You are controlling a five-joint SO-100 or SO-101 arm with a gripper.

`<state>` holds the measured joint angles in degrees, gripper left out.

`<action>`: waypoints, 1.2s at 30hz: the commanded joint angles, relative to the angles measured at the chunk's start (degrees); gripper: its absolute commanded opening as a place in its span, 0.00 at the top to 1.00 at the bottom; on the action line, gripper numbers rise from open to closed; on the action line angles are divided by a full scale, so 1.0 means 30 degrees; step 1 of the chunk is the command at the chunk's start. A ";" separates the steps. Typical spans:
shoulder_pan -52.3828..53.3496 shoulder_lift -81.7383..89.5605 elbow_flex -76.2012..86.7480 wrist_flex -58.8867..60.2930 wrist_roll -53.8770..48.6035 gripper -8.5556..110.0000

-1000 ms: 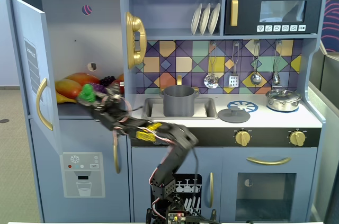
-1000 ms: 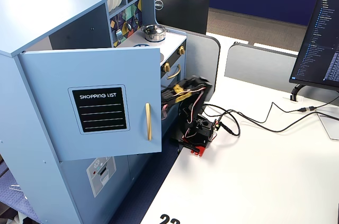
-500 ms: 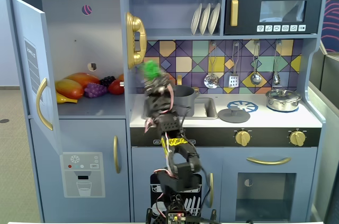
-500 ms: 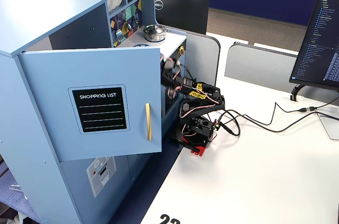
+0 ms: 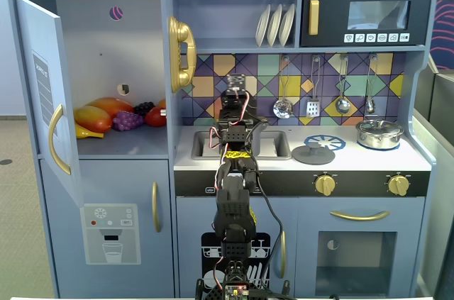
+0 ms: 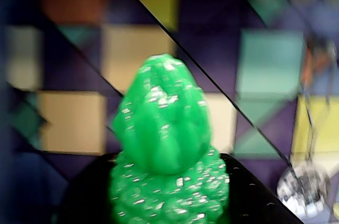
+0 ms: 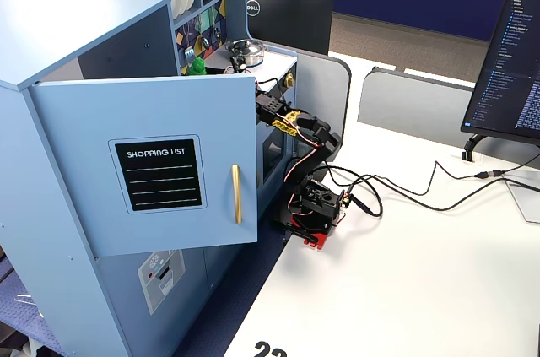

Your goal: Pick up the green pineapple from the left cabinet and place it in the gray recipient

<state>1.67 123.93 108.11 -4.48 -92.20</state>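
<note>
Green and bumpy, the green pineapple (image 6: 167, 144) fills the middle of the wrist view, upright, its base seated in the black end effector (image 6: 169, 203), which is clamped on it. Behind it the tiled backsplash (image 6: 132, 49) is blurred.

From a fixed view facing the toy kitchen, the arm (image 5: 234, 201) rises from the near edge of the bench and reaches up over the sink (image 5: 241, 144); the pineapple itself is hidden behind the arm's wrist there. In a fixed view from the side, the fruit shows as a small green spot (image 7: 197, 66) above the counter, past the open door (image 7: 152, 163).

Farther left in the front view, the left cabinet (image 5: 106, 37) stands open, with orange, purple and red fruit (image 5: 117, 115) on its shelf. A shiny lidded pot (image 5: 379, 132) sits at the counter's right end.
</note>
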 commanded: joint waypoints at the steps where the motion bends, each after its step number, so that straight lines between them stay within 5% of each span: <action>1: 0.0059 0.0293 -0.1699 -0.0762 0.0674 0.64; 6: -0.0205 0.4629 -0.0439 0.3018 -0.0029 0.72; 13: 0.0674 1.3740 0.4395 1.9102 -0.2344 0.78; 17: 0.1377 1.5703 0.8555 2.4639 -0.2666 0.80; 30: -0.0879 1.7607 2.1299 2.2559 0.5098 0.83; 36: -0.1523 1.7930 2.1299 2.7510 0.2168 0.82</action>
<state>-2.02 177.36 172.53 69.35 -80.77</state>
